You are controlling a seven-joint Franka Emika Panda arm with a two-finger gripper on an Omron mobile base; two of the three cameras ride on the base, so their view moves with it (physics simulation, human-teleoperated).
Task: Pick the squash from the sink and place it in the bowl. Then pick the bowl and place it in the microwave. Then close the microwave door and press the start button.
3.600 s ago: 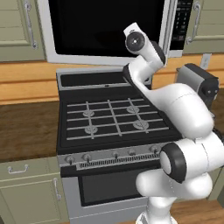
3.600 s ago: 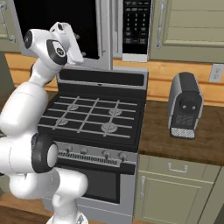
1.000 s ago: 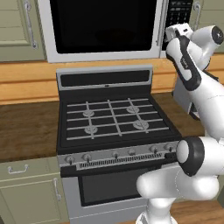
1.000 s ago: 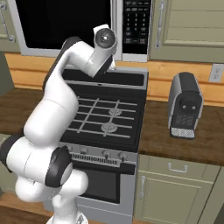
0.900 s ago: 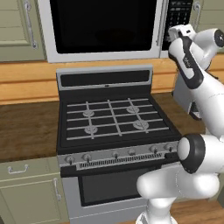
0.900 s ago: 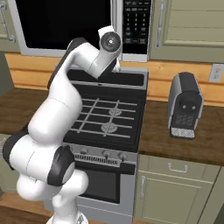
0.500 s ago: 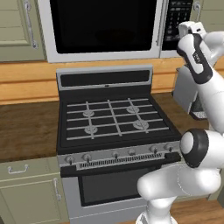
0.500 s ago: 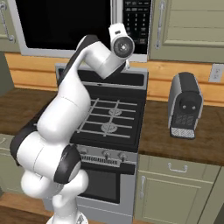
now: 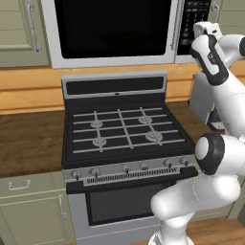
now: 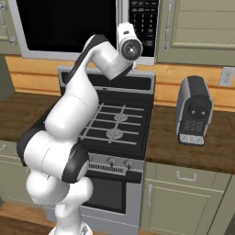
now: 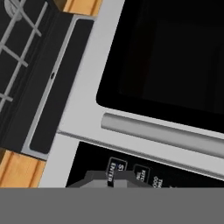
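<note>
Pincer narrow: two dark tips drawn almost together, with nothing between them. Raised high, at the level of the microwave, and pointed straight at its front.

Directly ahead of the tips, very near: the black keypad panel, with small white-lettered buttons just beyond the tips. Lettering too small to read. Cannot tell whether touching the panel or only just in front of it.

Just past the keypad, in the hand view: the long silver bar handle, and beyond the handle the large dark window of the microwave door. Door closed, lying flush with the microwave front. Inside hidden behind the dark glass.

Far below the pincer, and to its left in the left base view: the gas stove, with four burners under grey grates and a row of knobs along its front edge. Seen also at the corner of the hand view, with its black back panel.

Below and to the right of the pincer in the right base view: a grey and black coffee machine, standing on the dark wooden counter, well apart from the tips.
</note>
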